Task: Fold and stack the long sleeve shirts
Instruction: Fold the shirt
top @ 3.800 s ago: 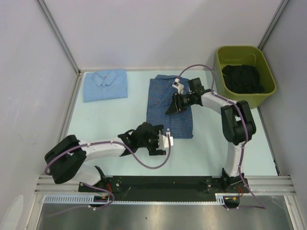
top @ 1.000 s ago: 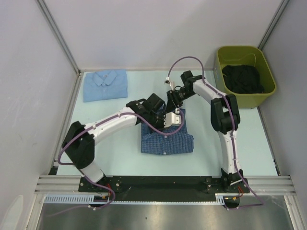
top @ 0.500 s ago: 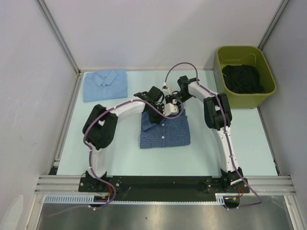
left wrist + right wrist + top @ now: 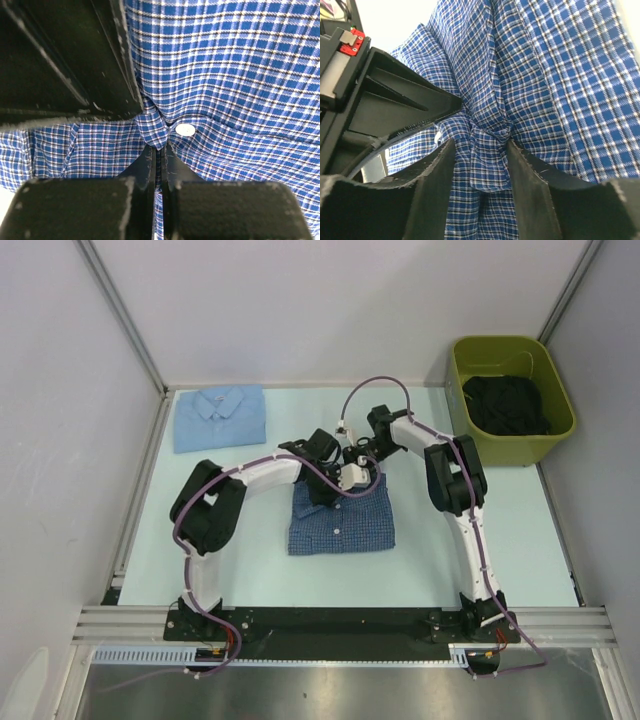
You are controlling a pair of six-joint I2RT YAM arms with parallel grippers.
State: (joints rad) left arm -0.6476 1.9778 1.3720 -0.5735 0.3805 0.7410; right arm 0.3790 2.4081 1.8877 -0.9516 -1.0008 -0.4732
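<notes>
Checked shirt (image 4: 340, 530) folded at centre of table (image 4: 500, 540), far edge hidden under both wrists. Left gripper (image 4: 157, 145) pinched tight on a small fold beside a white button (image 4: 185, 130); right gripper (image 4: 481, 145) half-closed around a bunched ridge of it. Pale blue shirt (image 4: 220, 418) folded far left, well apart.

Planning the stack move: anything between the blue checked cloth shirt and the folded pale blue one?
Nothing visible: only bare table between the blue checked cloth shirt and the folded pale blue shirt, with the left arm crossing above it.
</notes>
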